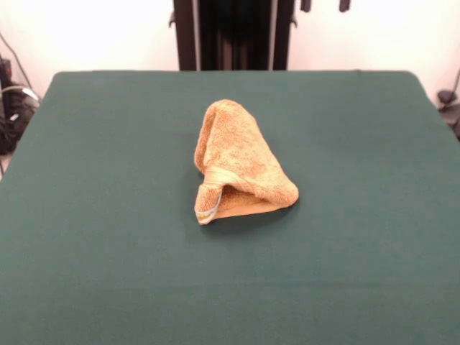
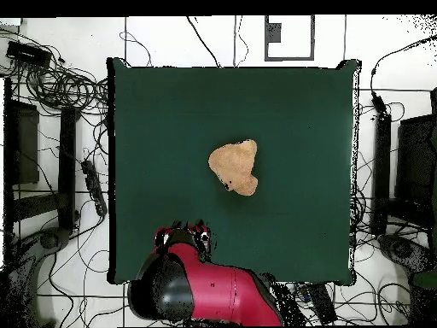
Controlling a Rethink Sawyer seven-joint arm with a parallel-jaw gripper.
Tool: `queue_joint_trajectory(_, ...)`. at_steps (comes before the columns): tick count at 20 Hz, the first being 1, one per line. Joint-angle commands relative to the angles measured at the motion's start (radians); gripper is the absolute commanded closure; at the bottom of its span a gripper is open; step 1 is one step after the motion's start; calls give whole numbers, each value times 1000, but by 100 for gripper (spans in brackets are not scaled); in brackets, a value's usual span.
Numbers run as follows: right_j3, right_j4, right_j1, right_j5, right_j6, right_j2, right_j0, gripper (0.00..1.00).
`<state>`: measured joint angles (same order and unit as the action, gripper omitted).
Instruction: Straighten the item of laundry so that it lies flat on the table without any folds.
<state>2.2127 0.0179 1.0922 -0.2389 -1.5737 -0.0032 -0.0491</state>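
End effector: (image 1: 325, 5) raised above the table inside the far edge, only dark tips show, holds nothing, can't tell how open.
Towel: (image 1: 236, 159) folded lump, middle of surface (image 1: 108, 215).
Why: needs spreading flat.

The bunched towel (image 1: 238, 164) is the only obstacle on the table (image 1: 93, 215), sitting near the centre. Bare cloth surrounds it toward all four edges and corners. The arm (image 2: 209, 290) overhangs the robot-side edge, well apart from the towel.
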Motion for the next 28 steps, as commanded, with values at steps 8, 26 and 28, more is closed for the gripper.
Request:
queue_joint_trajectory(8,112,76,-105,48,-254,60,1,0)
queue_joint_trajectory(26,21,21,-396,305,-251,-63,30,0)
queue_joint_trajectory(28,17,23,-397,316,-238,-67,24,0)
